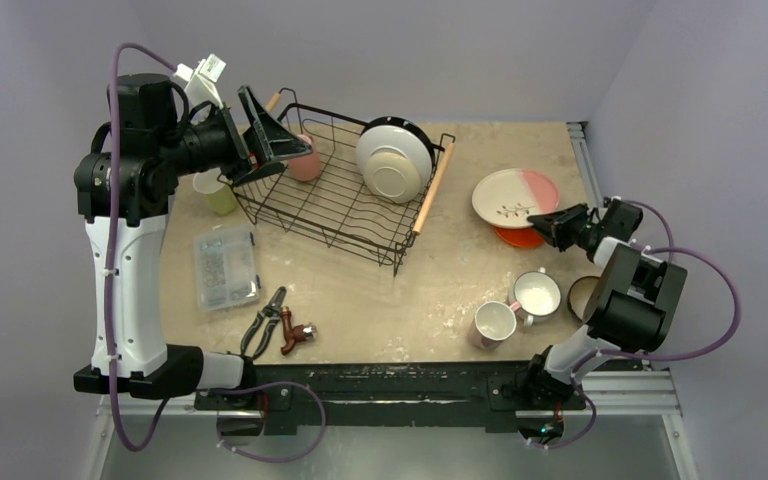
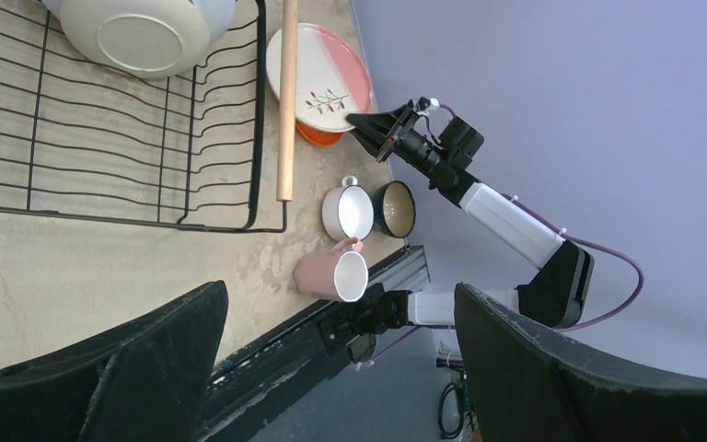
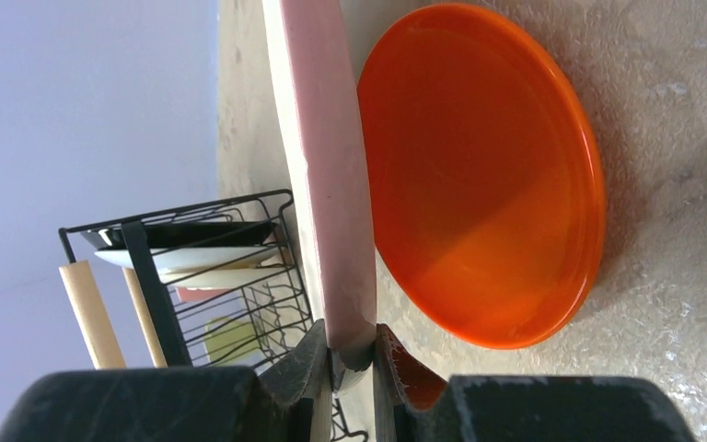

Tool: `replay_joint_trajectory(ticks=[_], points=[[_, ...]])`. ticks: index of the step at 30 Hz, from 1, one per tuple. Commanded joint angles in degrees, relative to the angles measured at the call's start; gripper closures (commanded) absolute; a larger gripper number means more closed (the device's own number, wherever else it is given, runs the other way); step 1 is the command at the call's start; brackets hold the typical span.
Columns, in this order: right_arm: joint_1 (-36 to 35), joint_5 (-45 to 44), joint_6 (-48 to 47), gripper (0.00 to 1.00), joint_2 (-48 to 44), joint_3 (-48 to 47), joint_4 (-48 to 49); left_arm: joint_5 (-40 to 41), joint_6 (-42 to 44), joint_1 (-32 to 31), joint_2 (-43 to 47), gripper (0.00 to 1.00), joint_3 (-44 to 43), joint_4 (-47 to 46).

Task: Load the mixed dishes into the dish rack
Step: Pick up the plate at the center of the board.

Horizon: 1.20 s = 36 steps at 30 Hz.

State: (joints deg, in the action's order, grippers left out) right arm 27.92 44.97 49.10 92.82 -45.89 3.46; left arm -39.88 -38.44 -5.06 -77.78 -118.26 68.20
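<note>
On the table (image 1: pixel 430 290), in the top view, the dish rack (image 1: pixel 325 205) takes up the 11 o'clock area. It has a cream plate (image 1: pixel 392 162) standing on edge at its 3 o'clock end, something dark behind that, and a pink mug (image 1: pixel 305 160) in its 10 o'clock corner. The left gripper (image 1: pixel 268 140) hovers over that corner with its fingers spread wide, holding nothing. Over at 2 o'clock, the right gripper (image 3: pixel 352 354) is pinched down on the rim of the pink-and-cream plate (image 1: pixel 515 195), which is tilted up off the red plate (image 1: pixel 518 237) lying flat under it. The clear box (image 1: pixel 225 265) is at 9 o'clock. A yellow-green mug (image 1: pixel 218 195) sits just outside the rack's 9 o'clock side. At 4 o'clock there's another pink mug (image 1: pixel 495 322), a white mug (image 1: pixel 537 293) and the dark bowl (image 1: pixel 582 295), half hidden by the right arm. The pliers (image 1: pixel 265 322) and a red-handled tool (image 1: pixel 298 335) are at 7 o'clock.
</note>
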Motion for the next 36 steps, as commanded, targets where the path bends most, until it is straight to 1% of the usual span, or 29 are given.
replay_joint_trajectory(ticks=[1, 5, 6, 11, 14, 22, 26, 29, 32, 36], points=[[0.2, 6.7, 4.5, 1.0, -3.6, 1.1, 16.2, -0.9, -0.3, -0.2, 0.6, 0.08, -1.0, -2.3], [0.3, 6.9, 5.0, 1.0, -4.1, 0.6, 18.5, -0.9, -0.5, -0.2, 0.7, 0.09, -0.7, -2.4], [0.3, 6.0, 7.9, 1.0, -5.2, -0.3, 20.4, -0.8, -0.5, -0.2, 0.8, 0.09, -0.6, -2.4], [0.2, 4.7, 13.4, 1.0, -6.5, -5.0, 20.9, -1.0, -0.7, -0.2, 0.8, 0.09, -0.1, -2.5], [0.2, 4.0, 18.7, 1.0, -6.8, -6.8, 24.2, -1.3, -0.8, -0.2, 0.5, 0.09, -0.1, -2.4], [-2.4, 2.2, 20.2, 1.0, -6.9, -18.8, 16.1, -2.0, -0.8, -0.2, -0.1, 0.09, -0.3, -2.0], [-5.4, 1.6, 20.4, 1.0, -6.5, -26.7, 11.3, -2.1, -1.2, -0.2, -0.1, 0.09, 0.1, -2.3], [-8.8, 0.9, 21.5, 1.0, -5.9, -31.9, 9.7, -2.1, -2.0, -0.2, 0.4, 0.09, 1.3, -3.2], [-13.2, 0.4, 22.9, 1.0, -5.2, -36.3, 9.1, -2.3, -3.3, -0.2, 1.2, 0.09, 3.1, -4.8], [-20.1, 1.1, 25.7, 1.0, -4.0, -39.3, 9.6, -2.3, -5.7, -0.1, 2.5, 0.09, 6.2, -7.8]])
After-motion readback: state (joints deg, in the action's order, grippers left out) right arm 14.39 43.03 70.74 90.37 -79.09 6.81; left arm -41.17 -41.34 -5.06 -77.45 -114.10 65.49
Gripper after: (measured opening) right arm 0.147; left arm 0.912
